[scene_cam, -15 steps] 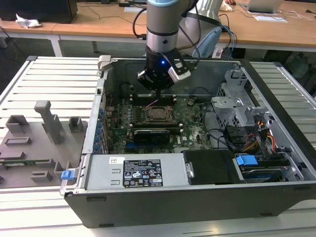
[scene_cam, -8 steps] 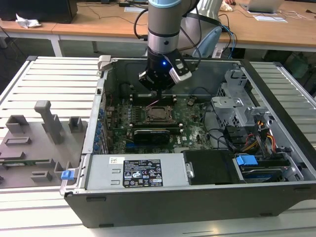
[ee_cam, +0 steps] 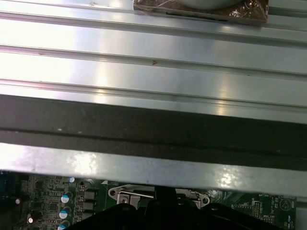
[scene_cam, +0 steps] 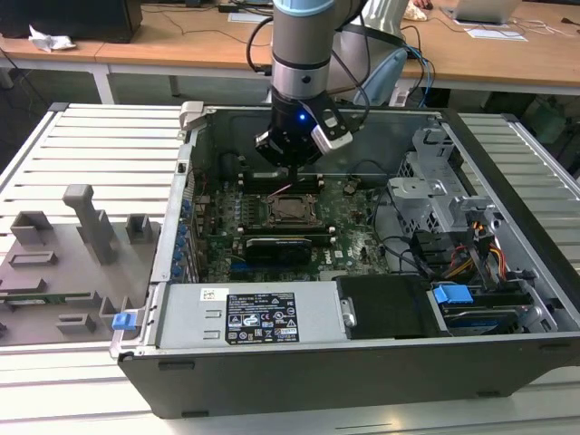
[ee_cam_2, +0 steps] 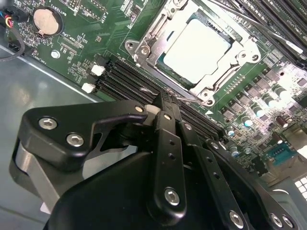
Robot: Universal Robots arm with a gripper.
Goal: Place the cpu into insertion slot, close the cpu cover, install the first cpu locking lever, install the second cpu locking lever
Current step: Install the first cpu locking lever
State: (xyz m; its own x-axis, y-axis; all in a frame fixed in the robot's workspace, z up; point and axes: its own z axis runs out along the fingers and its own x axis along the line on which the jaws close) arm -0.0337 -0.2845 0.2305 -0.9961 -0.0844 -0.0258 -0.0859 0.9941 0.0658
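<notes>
Silver-grey metal catches the light where the cpu [ee_cam_2: 194,45] lies flat in the insertion slot [ee_cam_2: 169,75] on the green motherboard [ee_cam_2: 91,33]. The cpu cover [ee_cam_2: 242,51] is down over it, its frame lying around the chip's edges with the bright top showing through the window. In the exterior view the same socket [scene_cam: 290,209] sits near the middle of the board, inside the open computer case [scene_cam: 299,362].

Just beside the socket, on the side toward the long black memory slots [ee_cam_2: 127,76], the gripper [ee_cam_2: 165,98] hangs low with its black fingers [ee_cam_2: 163,108] pressed together into a narrow tip; whether a thin wire lever is caught between them I cannot tell. From the exterior view the gripper [scene_cam: 292,168] stands straight above the board's far edge of the socket, the grey arm [scene_cam: 304,45] rising behind it.

A round coin battery [ee_cam_2: 47,20] sits on the board well apart from the socket. The case rests on a ribbed metal table [scene_cam: 91,145], with grey plastic holders [scene_cam: 82,227] to the exterior view's left.
</notes>
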